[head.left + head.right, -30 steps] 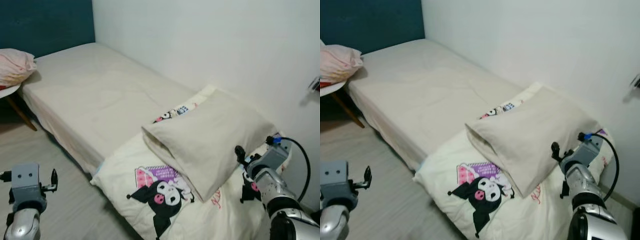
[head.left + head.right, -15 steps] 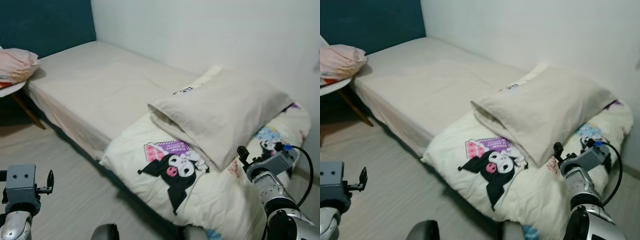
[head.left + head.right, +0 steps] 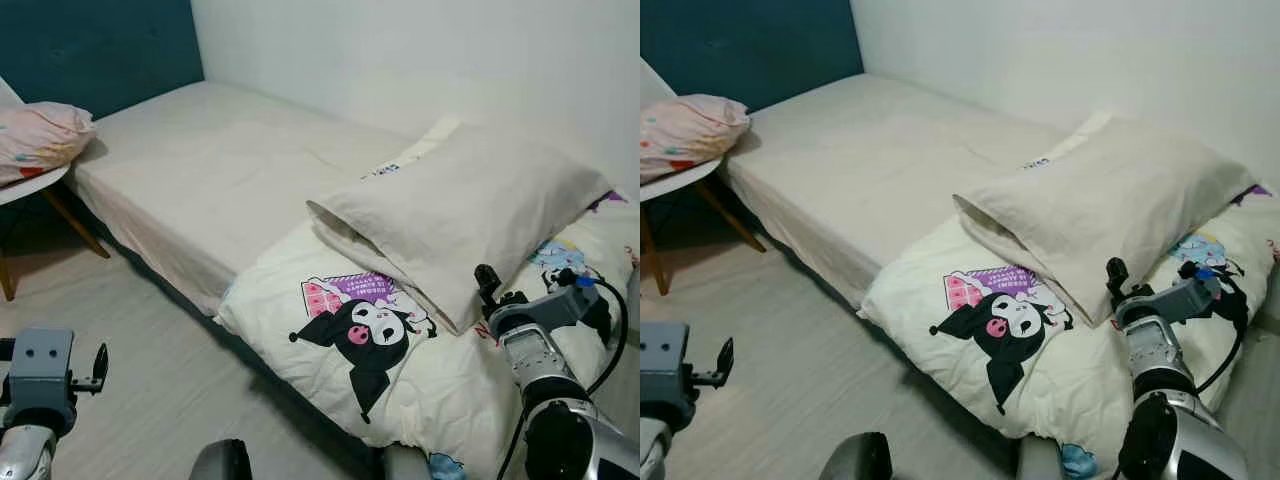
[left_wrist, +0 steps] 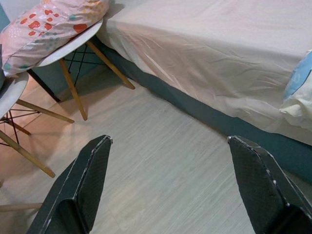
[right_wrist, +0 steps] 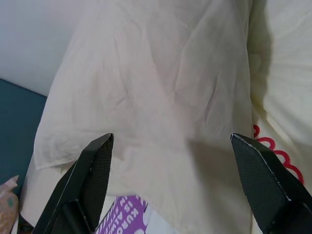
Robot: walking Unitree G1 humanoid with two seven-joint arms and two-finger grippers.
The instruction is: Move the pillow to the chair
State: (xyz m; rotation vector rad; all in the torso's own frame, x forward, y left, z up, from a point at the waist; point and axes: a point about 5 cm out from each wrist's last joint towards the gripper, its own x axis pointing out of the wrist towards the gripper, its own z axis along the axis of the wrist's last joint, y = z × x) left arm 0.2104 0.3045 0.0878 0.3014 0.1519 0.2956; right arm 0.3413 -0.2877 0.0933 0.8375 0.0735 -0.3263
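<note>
Pillow (image 3: pixel 470 215) lies on the cartoon blanket (image 3: pixel 400 350) at the bed's (image 3: pixel 220 180) near end; looks light, soft, floppy, so pinch its near corner by the right hand (image 5: pixel 170 190), fingers wide apart, left hand (image 4: pixel 170 185) also apart.

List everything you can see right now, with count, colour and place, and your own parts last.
Pillow: 1, cream, on the blanket at the bed's near end.
Blanket: 1, cream with cartoon prints, under the pillow.
Bed: 1, beige sheet, along the white wall.
Chairs: 2, white seats on wooden legs, beside the bed's far end.
Cushion: 1, pink patterned, on one chair.
Left gripper: open, over the floor.
Right gripper: open, facing the pillow.
</note>
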